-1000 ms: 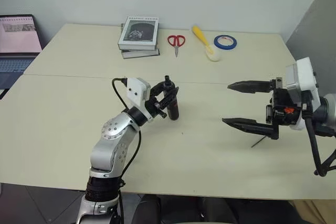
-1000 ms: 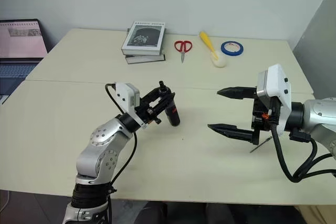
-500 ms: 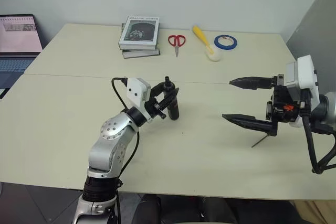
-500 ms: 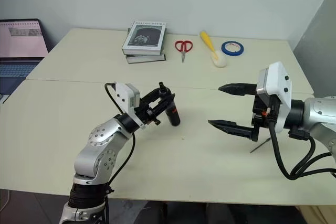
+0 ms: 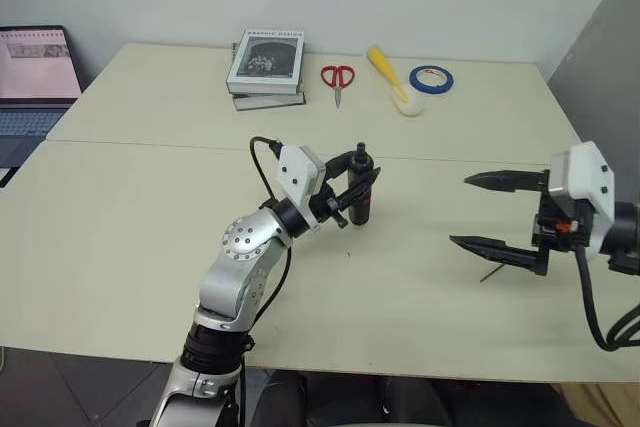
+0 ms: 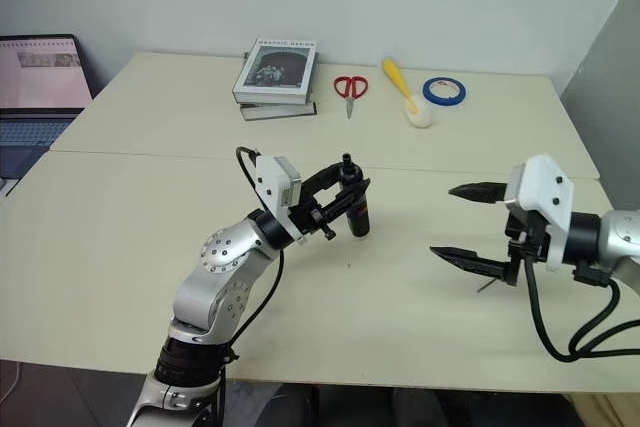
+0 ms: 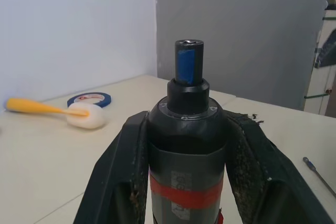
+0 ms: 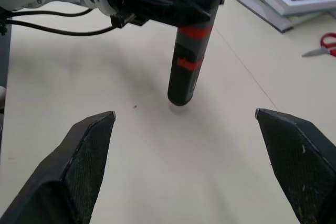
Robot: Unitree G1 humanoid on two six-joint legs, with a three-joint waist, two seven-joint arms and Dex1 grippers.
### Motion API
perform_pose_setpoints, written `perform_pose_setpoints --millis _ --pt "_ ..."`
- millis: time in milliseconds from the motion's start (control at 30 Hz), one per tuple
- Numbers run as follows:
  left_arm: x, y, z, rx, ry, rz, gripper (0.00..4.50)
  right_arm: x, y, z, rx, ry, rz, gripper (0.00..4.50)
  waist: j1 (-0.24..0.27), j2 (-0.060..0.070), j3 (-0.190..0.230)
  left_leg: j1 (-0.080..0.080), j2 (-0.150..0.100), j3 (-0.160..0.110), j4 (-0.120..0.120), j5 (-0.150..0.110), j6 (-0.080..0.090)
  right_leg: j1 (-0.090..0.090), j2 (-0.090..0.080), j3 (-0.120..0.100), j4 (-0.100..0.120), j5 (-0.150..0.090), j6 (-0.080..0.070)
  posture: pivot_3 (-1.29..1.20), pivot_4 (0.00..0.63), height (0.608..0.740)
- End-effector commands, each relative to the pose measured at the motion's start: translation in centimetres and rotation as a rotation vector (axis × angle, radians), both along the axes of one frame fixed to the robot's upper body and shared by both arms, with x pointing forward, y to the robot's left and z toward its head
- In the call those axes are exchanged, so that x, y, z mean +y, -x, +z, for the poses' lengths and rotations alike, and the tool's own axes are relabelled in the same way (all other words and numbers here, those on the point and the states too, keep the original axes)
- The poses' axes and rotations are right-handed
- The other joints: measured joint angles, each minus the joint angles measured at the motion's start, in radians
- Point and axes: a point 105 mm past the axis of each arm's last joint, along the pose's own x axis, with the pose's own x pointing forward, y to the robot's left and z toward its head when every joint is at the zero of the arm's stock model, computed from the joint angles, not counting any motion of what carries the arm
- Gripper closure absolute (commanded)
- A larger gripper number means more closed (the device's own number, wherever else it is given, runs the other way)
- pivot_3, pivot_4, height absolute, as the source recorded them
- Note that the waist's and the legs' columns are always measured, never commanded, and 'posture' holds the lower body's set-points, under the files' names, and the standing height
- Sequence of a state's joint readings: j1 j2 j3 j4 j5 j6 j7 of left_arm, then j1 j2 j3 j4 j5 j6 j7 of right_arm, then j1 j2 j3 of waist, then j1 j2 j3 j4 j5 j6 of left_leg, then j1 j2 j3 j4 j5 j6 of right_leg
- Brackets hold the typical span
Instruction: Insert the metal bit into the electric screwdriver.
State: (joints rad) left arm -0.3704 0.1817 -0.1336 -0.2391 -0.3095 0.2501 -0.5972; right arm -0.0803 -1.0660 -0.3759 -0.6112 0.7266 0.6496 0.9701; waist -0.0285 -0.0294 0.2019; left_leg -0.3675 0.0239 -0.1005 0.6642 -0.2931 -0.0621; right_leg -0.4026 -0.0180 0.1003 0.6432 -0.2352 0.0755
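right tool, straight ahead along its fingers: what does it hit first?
Most likely the electric screwdriver, held upright by the left tool; it sits between the right tool's open fingers in the right wrist view. Depth is unclear, so it may meet bare table first.

Silver arms, white wrists, black cables.

Lighting even, bright, diffuse; no glare on the desk (image 5: 120, 227). Shadows soft and short, a faint one under the electric screwdriver (image 8: 189, 61). Head views sharp throughout. Left wrist view: foreground crisp, background wall soft. Right wrist view: near fingertips (image 8: 84, 156) slightly soft.
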Motion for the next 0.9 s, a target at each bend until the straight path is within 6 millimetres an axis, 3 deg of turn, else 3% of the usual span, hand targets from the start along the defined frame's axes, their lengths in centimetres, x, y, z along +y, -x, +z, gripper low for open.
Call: perform_pose_setpoints --millis 33,267,400,533,700,900 --pt "-0.6 0.8 1.2 -0.064 0.035 -0.031 2.84 -1.2 0.4 0.5 -0.035 0.076 -0.015 0.0 0.0 0.0 0.0 0.0 0.0 0.0 0.0 0.0 0.0 0.0 0.0 0.0 0.0 0.0 0.0 0.0 0.15 0.74" --pt "-1.1 0.8 -0.8 -0.052 0.006 -0.031 2.84 -6.3 -0.2 -3.2 0.121 0.44 -0.035 0.0 -0.001 0.0 0.0 0.001 0.0 0.002 0.0 0.0 0.0 0.0 0.0 0.001 0.0 0.0 0.001 0.0 0.15 0.74" --pt "-1.2 0.9 -0.9 -0.056 0.007 -0.027 2.84 -7.7 -0.7 -4.8 0.161 0.607 0.064 0.0 -0.004 0.0 0.0 0.003 0.0 0.004 0.0 0.0 0.0 0.0 0.0 0.002 0.0 0.001 0.001 0.0 0.15 0.74" --pt "-1.2 1.0 -1.2 -0.051 0.005 -0.023 2.84 -8.6 -3.0 -6.3 0.129 0.755 0.18 0.0 -0.006 0.0 0.001 0.003 0.0 0.005 0.001 0.0 0.0 0.0 -0.001 0.003 0.0 0.001 0.002 0.0 0.15 0.74" --pt "-1.3 1.2 -1.2 -0.054 0.003 -0.021 2.84 -9.4 -5.2 -7.6 0.13 0.855 0.275 0.0 -0.005 0.001 0.001 0.003 0.001 0.005 0.0 0.0 0.0 0.0 -0.001 0.002 0.0 0.001 0.002 0.0 0.15 0.74" --pt "-1.3 1.3 -1.1 -0.054 0.002 -0.014 2.84 -10.2 -6.5 -8.7 0.163 0.934 0.354 0.0 -0.003 0.002 0.001 0.002 0.0 0.005 0.0 0.0 0.0 0.0 -0.002 0.003 0.0 0.004 -0.004 0.0 0.15 0.74"
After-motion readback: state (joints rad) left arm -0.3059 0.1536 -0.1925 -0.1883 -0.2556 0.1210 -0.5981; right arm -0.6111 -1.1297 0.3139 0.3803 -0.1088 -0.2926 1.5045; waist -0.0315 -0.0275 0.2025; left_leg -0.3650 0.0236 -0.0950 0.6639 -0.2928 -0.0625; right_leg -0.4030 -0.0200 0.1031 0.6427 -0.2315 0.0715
